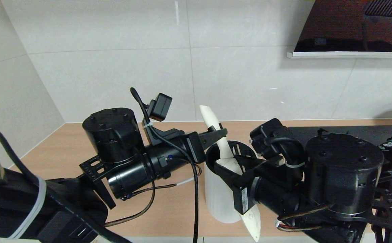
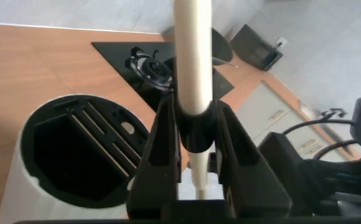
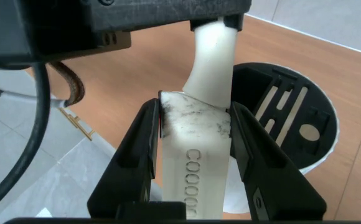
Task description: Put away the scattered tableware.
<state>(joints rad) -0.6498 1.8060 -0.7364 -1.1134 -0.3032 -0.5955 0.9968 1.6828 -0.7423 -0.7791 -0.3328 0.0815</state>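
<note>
Gripping one knife [image 1: 225, 152]: left end effector [image 2: 196, 124] at handle, right end effector [image 3: 195, 115] at blade, perhaps embossed.

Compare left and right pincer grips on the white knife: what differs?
The left pincer clamps the knife's narrow round handle; the right pincer clamps its wide flat part. In the head view the left pincer sits higher, just above the holder's rim; the right pincer sits lower, toward the near side of the holder. Shared: both are shut on the same knife, which is held tilted over the holder's mouth.
</note>
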